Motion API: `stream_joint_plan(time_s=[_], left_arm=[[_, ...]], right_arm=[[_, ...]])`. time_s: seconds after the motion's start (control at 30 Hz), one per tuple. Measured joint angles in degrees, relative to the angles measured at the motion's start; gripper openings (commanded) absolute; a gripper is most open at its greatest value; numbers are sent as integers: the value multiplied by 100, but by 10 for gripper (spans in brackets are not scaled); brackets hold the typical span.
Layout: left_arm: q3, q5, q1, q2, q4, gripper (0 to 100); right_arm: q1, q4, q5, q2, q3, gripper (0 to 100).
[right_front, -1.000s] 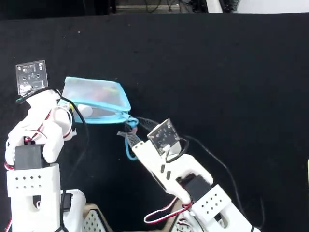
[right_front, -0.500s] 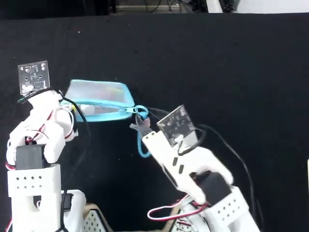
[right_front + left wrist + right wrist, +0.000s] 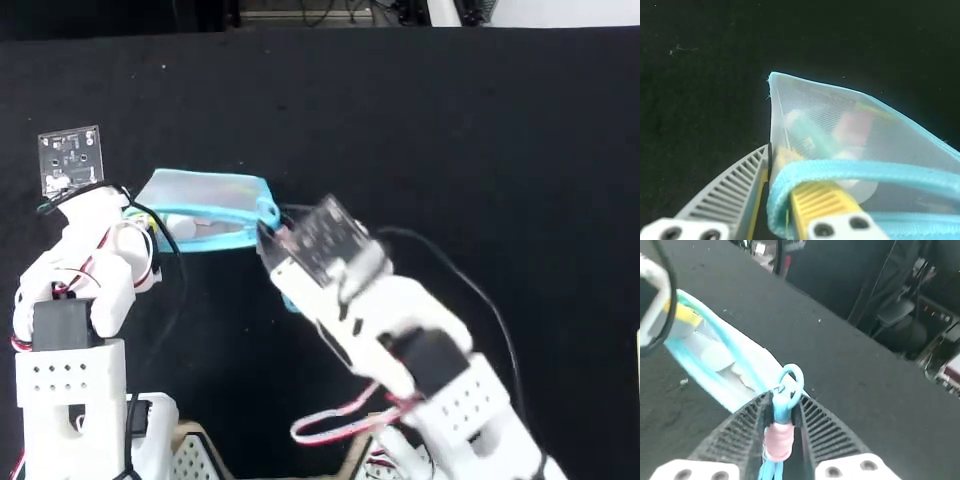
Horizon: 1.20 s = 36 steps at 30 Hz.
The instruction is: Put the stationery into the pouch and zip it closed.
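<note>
- A black table (image 3: 450,120) is seen under both arms, and a dark room with a chair (image 3: 895,315) is seen past its far edge.
- The pouch (image 3: 205,195) is stretched between the two arms, so its long side is lined up across the table, from the left arm to the right arm.
- Its blue zip edge is turned toward the arms.
- Stationery (image 3: 840,132) is seen inside through the thin mesh.
- One end of the pouch is pinched tight in the left gripper (image 3: 777,187).
- At the other end, the zip pull (image 3: 789,382) is squeezed in the right gripper (image 3: 782,402).
- How far the zip is closed cannot be told.
</note>
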Motion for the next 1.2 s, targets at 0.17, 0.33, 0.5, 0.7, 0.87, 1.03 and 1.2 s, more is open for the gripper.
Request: stream_joint_plan(time_s=[0.17,0.33,0.5,0.7,0.87,1.03,1.2], left_arm=[[0,18,-9,0,0,33],[0,-9,-18,0,0,33],[0,-35,-18,0,0,54],[-97,-53,-26,0,0,156],[-404,-53,-26,0,0,145],[-835,-53,-26,0,123,145],[-1574,-149,-35,0,677,145]], right_arm=[[-26,1037,0,897,-1468,11],[-35,1934,9,1266,-2470,11],[-35,2154,9,1591,-2567,11],[-211,2154,9,1591,-2497,11],[-343,2145,9,1574,-2400,11],[-334,2127,0,1574,-2391,11],[-334,1723,0,1574,-2374,11]])
